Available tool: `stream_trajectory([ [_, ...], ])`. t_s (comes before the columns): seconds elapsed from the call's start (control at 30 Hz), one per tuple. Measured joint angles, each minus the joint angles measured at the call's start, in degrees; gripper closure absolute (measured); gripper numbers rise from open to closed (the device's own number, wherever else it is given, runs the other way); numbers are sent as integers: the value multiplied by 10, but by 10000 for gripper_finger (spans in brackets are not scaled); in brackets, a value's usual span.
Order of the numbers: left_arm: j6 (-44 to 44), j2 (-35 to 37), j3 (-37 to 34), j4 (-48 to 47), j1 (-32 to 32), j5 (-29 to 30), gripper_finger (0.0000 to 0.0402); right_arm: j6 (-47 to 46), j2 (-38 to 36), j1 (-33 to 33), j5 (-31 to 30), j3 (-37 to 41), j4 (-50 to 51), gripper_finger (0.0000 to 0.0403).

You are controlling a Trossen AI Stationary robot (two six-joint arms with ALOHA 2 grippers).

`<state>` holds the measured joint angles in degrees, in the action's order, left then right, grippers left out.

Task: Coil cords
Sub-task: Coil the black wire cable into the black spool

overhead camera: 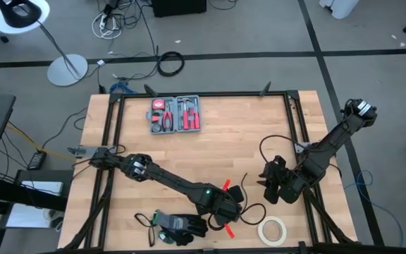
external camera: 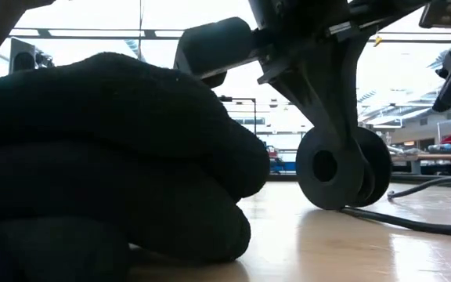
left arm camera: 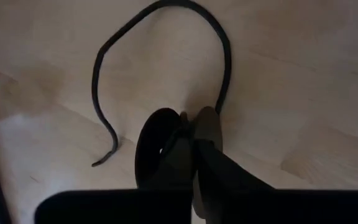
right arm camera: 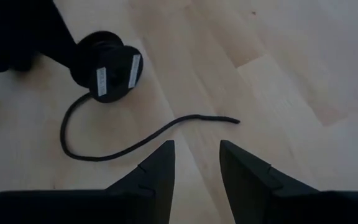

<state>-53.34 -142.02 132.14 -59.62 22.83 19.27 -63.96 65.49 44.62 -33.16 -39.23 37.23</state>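
The cord is a small round coil (right arm camera: 107,68) like a spool with two discs. It stands on its edge on the wooden table (overhead camera: 210,152) near the front. The cord's loose tail (right arm camera: 104,152) curves away over the wood and ends at a free tip (right arm camera: 238,120). My left gripper (overhead camera: 235,207) is shut on the coil (external camera: 335,168). My right gripper (right arm camera: 197,165) hovers open just right of it. Its fingers are over bare wood short of the tail's tip and touch nothing. My left gripper comes at the coil from above, slanting down. Its shut fingers (left arm camera: 194,149) sit between the coil's two round discs (left arm camera: 157,146). The fingers hide what they pinch there. The coil stands upright with its rim on the table (external camera: 331,205). The tail (left arm camera: 222,56) trails slack over the wood.
Black gloves (overhead camera: 182,226) lie at the front edge left of the coil and fill the low view's left (external camera: 108,157). A white tape roll (overhead camera: 273,230) lies front right. A grey tool case (overhead camera: 175,114) sits at the back. Red pieces (overhead camera: 226,185) lie near the left gripper.
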Motion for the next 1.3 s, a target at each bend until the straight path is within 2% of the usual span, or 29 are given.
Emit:
stream_trajectory([
  [0.27,15,-1,0,-4,1,46,401,5,0,4,4,20,-44,279],
  [0.5,16,-2,-1,-30,1,88,401,199,0,28,30,20,-116,280],
  [0.63,28,-2,-1,-42,1,93,401,259,10,36,29,22,-120,280],
  [0.87,30,-2,-1,-41,0,91,401,443,105,27,24,29,-156,280],
  [1.0,39,-2,-1,-41,0,90,401,450,123,14,-1,30,-163,280],
  [1.3,48,-2,-1,-41,0,80,401,550,145,10,-27,29,-185,267],
])
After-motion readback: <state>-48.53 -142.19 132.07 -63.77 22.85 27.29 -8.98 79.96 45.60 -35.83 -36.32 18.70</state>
